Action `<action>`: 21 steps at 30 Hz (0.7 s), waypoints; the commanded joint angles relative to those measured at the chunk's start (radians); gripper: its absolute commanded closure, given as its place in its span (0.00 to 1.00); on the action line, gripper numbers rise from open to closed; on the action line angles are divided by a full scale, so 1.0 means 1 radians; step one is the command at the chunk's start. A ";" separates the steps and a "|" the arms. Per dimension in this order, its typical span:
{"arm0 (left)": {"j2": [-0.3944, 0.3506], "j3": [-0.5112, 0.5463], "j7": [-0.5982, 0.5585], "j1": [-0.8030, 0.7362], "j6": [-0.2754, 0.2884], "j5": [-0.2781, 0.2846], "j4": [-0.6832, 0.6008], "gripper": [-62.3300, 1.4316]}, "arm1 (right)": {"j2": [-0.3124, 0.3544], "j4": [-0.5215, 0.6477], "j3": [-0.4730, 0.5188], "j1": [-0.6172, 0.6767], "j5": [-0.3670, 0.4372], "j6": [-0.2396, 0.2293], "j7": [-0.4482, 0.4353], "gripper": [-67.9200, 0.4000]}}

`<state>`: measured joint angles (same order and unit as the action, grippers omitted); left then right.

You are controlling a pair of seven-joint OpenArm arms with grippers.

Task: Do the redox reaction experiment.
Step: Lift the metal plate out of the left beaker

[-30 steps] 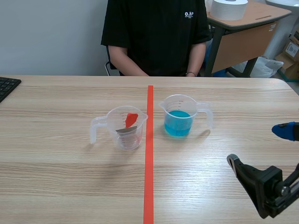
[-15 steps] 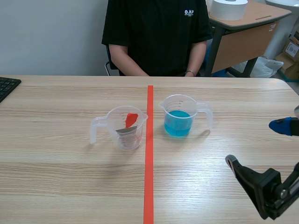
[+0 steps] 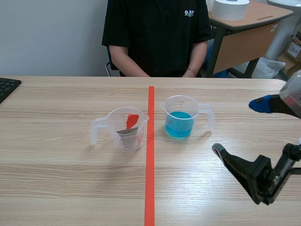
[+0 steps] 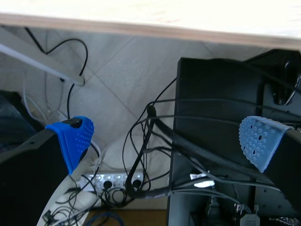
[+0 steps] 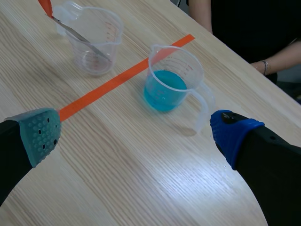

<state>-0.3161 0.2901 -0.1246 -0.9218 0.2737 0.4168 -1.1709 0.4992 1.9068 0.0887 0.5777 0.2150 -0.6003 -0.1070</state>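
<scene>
One cup (image 3: pixel 179 118) of blue liquid right of tape (image 3: pixel 151 165), ahead of my right gripper (image 5: pixel 134 134) — fingers spread, empty. Light thin plastic, sloshy — I'd pinch handle (image 3: pixel 210 117), keep level. Left gripper (image 4: pixel 167 136) spread, below table (image 4: pixel 141 12).

Clear measuring cup (image 3: pixel 115 131) upright, a red-tipped metal strip (image 3: pixel 129 126) leaning inside; near it, an upright cup of blue liquid (image 3: pixel 180 120).

The right end effector (image 3: pixel 240 127) hung over the counter (image 3: pixel 56 174) with its fingers spread wide. Just beyond its fingertips stood a clear measuring cup of blue liquid (image 3: pixel 180 117). Farther off, across the orange tape line (image 3: pixel 150 188), a second cup (image 3: pixel 123 136) held a red-handled metal spatula (image 3: pixel 130 123).
</scene>
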 commanded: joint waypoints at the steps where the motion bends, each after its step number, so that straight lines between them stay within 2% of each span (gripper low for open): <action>1: 0.003 -0.010 -0.010 -0.011 0.007 0.006 -0.011 0.00 | 0.013 0.016 -0.025 -0.038 -0.007 -0.006 -0.015 0.00; 10: 0.002 -0.021 -0.010 -0.011 0.007 0.006 -0.002 0.00 | 0.013 -0.011 -0.178 -0.203 -0.056 -0.026 -0.015 0.00; 18: 0.002 -0.021 -0.010 -0.011 0.007 0.006 -0.002 0.00 | 0.012 -0.170 -0.364 -0.409 -0.058 -0.030 -0.073 0.00; 21: 0.002 -0.021 -0.010 -0.011 0.007 0.006 -0.002 0.00 | 0.005 -0.239 -0.442 -0.493 -0.086 -0.030 -0.110 0.00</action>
<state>-0.3161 0.2684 -0.1246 -0.9222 0.2806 0.4171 -1.1618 0.4984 1.6608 -0.3569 0.1112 0.1257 -0.6331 -0.1989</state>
